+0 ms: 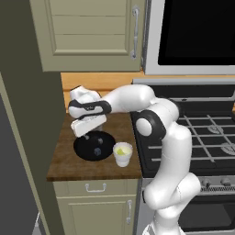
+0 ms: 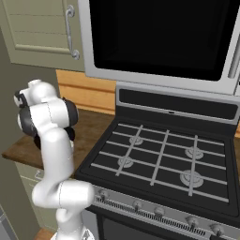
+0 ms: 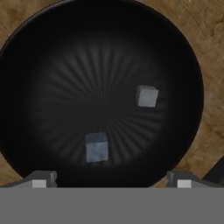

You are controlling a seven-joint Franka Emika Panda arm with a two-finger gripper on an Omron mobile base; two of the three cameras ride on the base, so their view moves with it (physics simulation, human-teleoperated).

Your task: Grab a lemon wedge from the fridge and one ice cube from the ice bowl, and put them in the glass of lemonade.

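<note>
Tool (image 3: pixel 109 177), jaws wide and empty, points straight down over ice bowl (image 3: pixel 26 65) holding two cubes.

Arm (image 1: pixel 170 151): white with dark joints, rising from the lower right of the left base view, bent at the elbow and reaching left and forward.
Forearm (image 1: pixel 128 98): roughly level, stretched leftward.
Wrist (image 1: pixel 89 108): dark band, hand turned downward.
Gripper (image 1: pixel 90 133): pointing down, jaws spread wide, nothing between them.
Fingertips (image 3: pixel 41 178): both at the bottom of the hand view, far apart, one at each side.
Right base view: arm (image 2: pixel 51 140) upright at the left, elbow folded.
</note>
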